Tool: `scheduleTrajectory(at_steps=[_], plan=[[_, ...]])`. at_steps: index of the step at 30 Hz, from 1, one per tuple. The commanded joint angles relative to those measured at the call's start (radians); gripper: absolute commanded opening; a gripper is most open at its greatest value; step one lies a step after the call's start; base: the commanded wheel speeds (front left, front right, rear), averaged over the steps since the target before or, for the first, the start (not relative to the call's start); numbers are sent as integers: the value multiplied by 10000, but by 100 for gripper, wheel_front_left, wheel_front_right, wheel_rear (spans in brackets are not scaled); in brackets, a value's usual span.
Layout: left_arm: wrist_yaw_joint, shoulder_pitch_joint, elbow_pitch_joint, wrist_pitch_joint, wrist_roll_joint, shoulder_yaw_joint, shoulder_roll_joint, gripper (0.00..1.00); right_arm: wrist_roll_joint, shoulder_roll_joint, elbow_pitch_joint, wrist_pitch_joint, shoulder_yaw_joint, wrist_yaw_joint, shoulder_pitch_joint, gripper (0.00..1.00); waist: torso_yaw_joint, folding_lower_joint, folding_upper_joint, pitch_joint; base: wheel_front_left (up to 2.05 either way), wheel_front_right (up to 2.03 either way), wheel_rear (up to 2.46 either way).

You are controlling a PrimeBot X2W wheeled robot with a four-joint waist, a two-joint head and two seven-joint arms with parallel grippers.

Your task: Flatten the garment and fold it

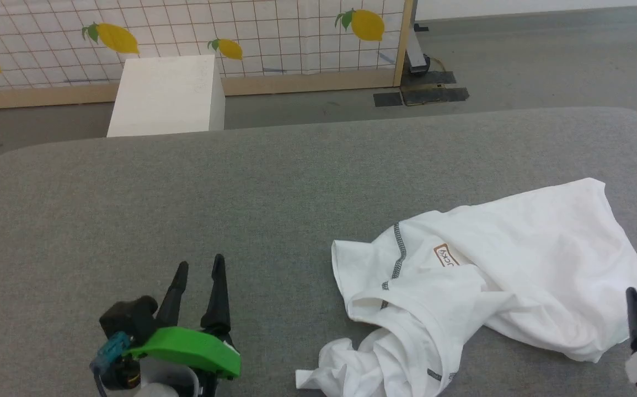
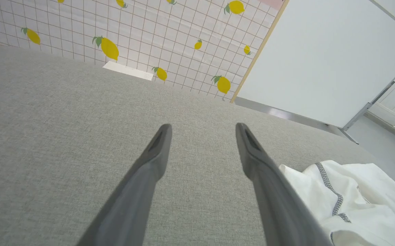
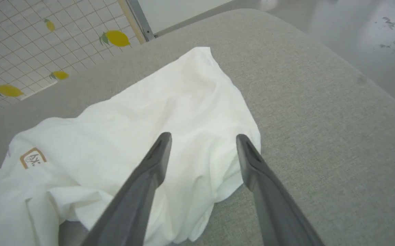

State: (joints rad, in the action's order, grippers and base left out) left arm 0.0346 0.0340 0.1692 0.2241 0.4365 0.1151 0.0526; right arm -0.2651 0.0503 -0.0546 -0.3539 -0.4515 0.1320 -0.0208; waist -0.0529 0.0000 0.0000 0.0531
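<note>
The garment (image 1: pixel 511 264), a white shirt with grey zigzag seams and a brown-outlined chest patch, lies crumpled on the right half of the grey table (image 1: pixel 241 187). My left gripper (image 1: pixel 198 267) stands open at the lower left, well to the left of the shirt, nothing between its fingers. In the left wrist view my left gripper (image 2: pixel 202 128) hovers over bare table, with the garment (image 2: pixel 361 194) at the lower right. My right gripper (image 3: pixel 202 136) is open above the garment's (image 3: pixel 170 112) right edge, holding nothing. One dark fingertip (image 1: pixel 633 300) of it shows at the shirt's right rim.
A white box (image 1: pixel 166 96) stands on the floor behind the table's far left edge. A lemon-patterned screen (image 1: pixel 186 33) runs along the back, with a metal stand foot (image 1: pixel 420 60) on its right. Grey floor lies past the table's rounded right corner.
</note>
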Motion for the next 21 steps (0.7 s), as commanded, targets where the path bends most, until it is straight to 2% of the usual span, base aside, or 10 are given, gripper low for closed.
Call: scheduleTrajectory(at_steps=[1,3,7,13,16,19,21], plan=[[86,267,-31,-224,161,72,-23,100,-48,2,62,306,-147,-13,207,100,-76,0,0,6,0,0,0],[164,782,-35,-813,340,188,-6,100,-1,2,54,636,-292,-13,298,100,-159,0,0,102,0,0,0],[130,2289,93,-2634,471,620,44,100,-33,1,-74,850,-249,-13,359,100,-381,0,0,353,0,0,0],[-38,4702,1359,-6684,223,2020,78,100,-248,0,-569,960,96,-13,508,100,-817,0,0,912,0,0,0],[-25,5319,2095,-8180,-177,2743,173,100,-320,0,-748,1071,280,-13,611,100,-1051,0,0,1179,0,0,0],[-5,5613,2728,-9024,-441,3189,242,100,-358,0,-927,1227,371,-13,731,100,-1249,0,0,1409,0,0,0],[-37,5682,3055,-9167,-588,3339,295,100,-371,0,-1036,1333,417,-13,809,100,-1358,0,0,1506,0,0,0]])
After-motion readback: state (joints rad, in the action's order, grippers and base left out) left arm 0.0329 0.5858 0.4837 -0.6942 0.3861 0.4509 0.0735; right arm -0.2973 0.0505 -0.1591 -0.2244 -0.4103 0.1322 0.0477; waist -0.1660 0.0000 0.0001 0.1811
